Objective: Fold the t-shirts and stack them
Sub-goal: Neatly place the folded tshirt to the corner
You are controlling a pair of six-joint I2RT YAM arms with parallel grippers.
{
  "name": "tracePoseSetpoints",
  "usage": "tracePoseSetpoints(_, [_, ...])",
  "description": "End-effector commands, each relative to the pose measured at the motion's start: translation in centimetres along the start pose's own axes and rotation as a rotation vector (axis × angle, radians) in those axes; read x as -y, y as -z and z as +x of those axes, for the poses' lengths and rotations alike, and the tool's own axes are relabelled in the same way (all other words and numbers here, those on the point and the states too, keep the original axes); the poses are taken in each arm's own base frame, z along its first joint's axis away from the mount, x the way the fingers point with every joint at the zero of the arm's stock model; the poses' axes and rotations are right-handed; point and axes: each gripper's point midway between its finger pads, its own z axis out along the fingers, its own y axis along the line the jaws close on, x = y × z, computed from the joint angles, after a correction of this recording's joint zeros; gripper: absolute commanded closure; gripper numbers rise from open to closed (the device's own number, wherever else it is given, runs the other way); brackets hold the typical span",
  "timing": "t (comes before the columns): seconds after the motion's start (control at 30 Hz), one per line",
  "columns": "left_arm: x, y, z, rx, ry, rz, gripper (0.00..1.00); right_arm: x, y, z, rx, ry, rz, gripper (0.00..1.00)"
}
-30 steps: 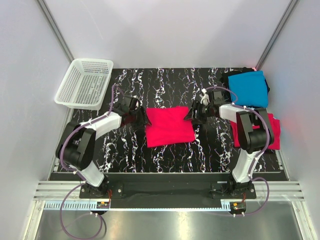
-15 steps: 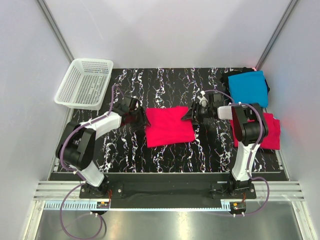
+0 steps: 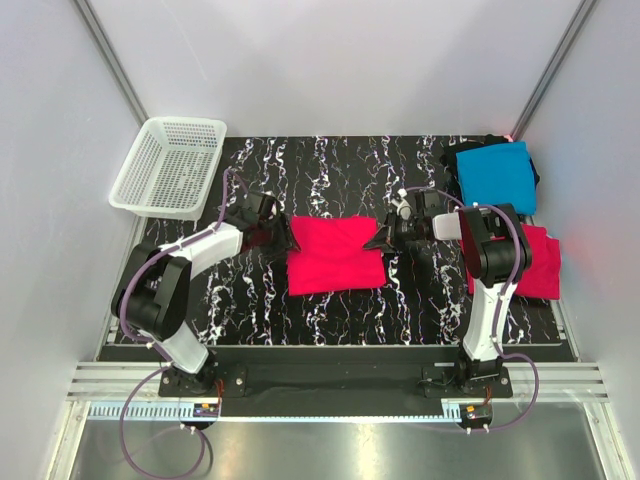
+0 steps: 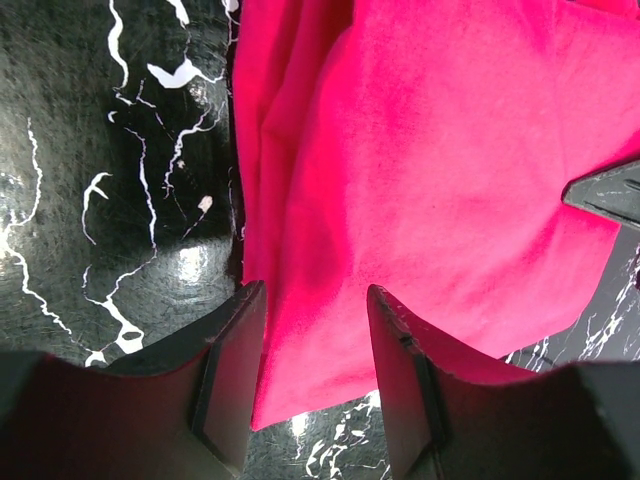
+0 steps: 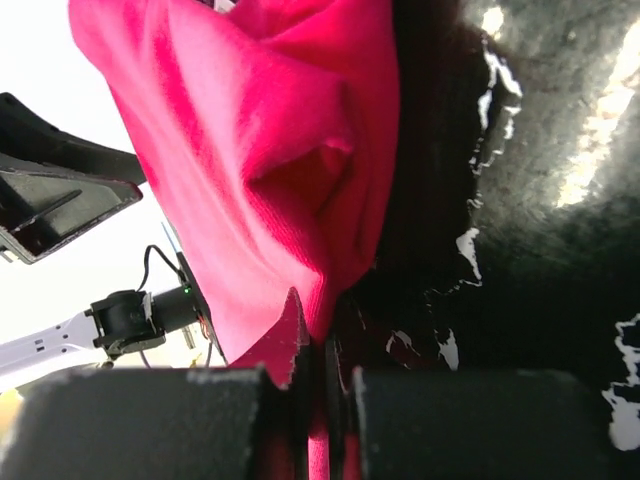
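A bright pinkish-red cloth t-shirt [image 3: 335, 257] lies folded into a rough rectangle at the middle of the black, white-veined marble-patterned table [image 3: 330, 165], with one arm at each of its short sides. The left gripper [image 4: 315, 375] sits at the shirt's left edge with its jaws spread apart. The cloth's edge lies in the gap between them (the fabric just ahead is rumpled into a long crease). The right gripper [image 5: 312, 400] is at the opposite edge, its jaws clenched tight on a pinch of the same shirt, and the cloth bunches into a raised fold just beyond them. At the table's far right corner a turquoise-blue t-shirt [image 3: 495, 176] lies folded flat on top of black cloth [image 3: 449, 157] that shows around its edges. Nearer, along the right side, a second pinkish-red t-shirt [image 3: 541, 265] lies partly hidden by the right arm. A white plastic mesh basket [image 3: 168, 165] stands at the far left corner, well apart from the shirts.
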Motion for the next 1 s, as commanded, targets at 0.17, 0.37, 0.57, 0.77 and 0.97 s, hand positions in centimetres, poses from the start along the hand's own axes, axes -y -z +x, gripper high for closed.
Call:
tracePoseSetpoints(0.17, [0.8,2.5,-3.0,0.127,0.005,-0.003,0.51,-1.6,2.1,-0.8,0.04,0.083,0.136,1.0])
tracePoseSetpoints(0.37, [-1.0,4.1,-4.2,0.217,0.05,-0.115,0.51,-4.0,6.3,-2.4,0.139,0.13,0.309,1.0])
tracePoseSetpoints(0.57, [-0.8,3.8,-4.1,0.2,0.052,-0.112,0.51,-5.3,10.0,-3.6,0.198,0.16,0.47,1.0])
tracePoseSetpoints(0.77, [-0.5,3.7,-4.1,0.189,0.043,-0.102,0.51,-3.9,14.3,-5.0,0.265,0.176,0.734,1.0])
tracePoseSetpoints(0.97, [-0.4,3.8,-4.3,0.193,0.035,-0.101,0.51,-2.7,18.8,-6.0,0.318,0.178,0.98,1.0])
